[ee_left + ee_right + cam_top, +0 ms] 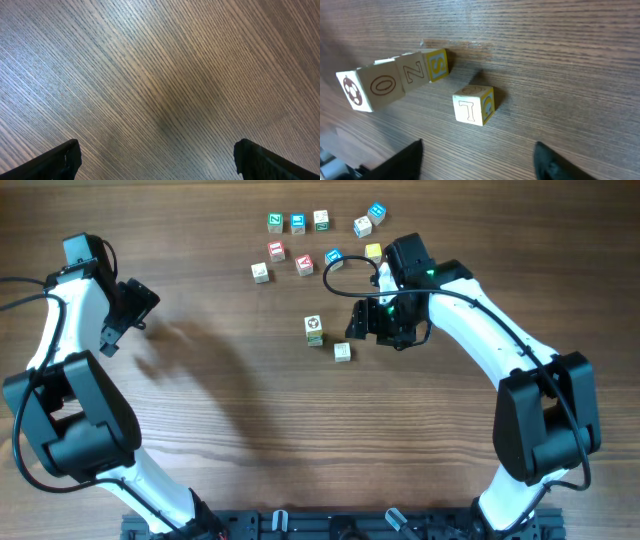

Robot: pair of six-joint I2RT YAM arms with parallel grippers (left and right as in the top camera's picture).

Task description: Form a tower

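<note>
Presently the right pincer (477,156) hangs released, empty, near the tower (395,80); the left pincer (157,156), well apart from it, gapes too.

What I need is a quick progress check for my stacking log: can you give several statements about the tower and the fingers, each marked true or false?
1. The tower has a soccer ball picture on its top face. True.
2. The right fingers hold a cube. False: they stand apart with nothing between them, and the loose cube sits on the table ahead of them.
3. The left fingers are open over bare wood. True.
4. The loose cube touches the tower. False: a strip of table shows between them.
</note>
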